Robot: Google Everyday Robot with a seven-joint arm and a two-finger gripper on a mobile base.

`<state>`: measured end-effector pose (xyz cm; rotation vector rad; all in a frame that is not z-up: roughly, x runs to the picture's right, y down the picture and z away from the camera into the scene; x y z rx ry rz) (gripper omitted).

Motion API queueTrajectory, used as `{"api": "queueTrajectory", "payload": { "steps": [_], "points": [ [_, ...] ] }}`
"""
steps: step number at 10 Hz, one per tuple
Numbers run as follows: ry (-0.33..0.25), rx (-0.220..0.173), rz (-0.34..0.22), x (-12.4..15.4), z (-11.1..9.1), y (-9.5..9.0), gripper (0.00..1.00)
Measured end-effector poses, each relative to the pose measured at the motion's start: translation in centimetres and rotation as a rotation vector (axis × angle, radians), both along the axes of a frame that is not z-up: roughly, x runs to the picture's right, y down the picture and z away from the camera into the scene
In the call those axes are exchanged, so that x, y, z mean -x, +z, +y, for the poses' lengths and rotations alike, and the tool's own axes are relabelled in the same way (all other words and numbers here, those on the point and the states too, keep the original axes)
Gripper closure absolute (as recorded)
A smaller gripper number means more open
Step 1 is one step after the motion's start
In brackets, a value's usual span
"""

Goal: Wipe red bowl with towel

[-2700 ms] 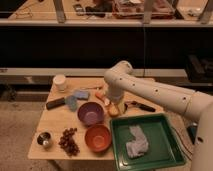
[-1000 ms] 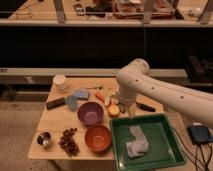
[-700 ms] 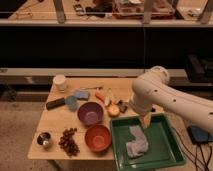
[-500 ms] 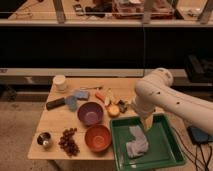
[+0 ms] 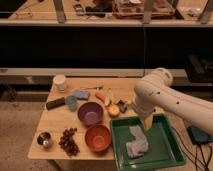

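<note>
One pincer [image 5: 145,122], jaws apart, nothing clamped, hanging over rear part of green tray [image 5: 167,150]. Towel [image 5: 136,142] crumpled in tray, just below and in front of pincer, apart from it. Red bowl [image 5: 98,137] on table, left of pincer in view, near tray edge. Versus a second ago: pincer shifted from table centre to tray; towel, bowl unmoved.
</note>
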<state>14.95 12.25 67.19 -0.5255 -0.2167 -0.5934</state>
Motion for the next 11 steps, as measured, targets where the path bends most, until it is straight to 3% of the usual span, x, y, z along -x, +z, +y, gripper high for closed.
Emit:
{"api": "queueTrajectory", "payload": {
  "steps": [2,7,10,11],
  "points": [
    [-0.010,0.021,-0.010,0.1,1.0,0.2,0.20],
    [0.027,0.091,-0.066,-1.4,8.6,1.6,0.20],
    [0.038,0.100,-0.083,-1.8,10.2,1.8,0.20],
    [0.039,0.103,-0.091,-1.9,11.5,2.7,0.20]
  ]
}}
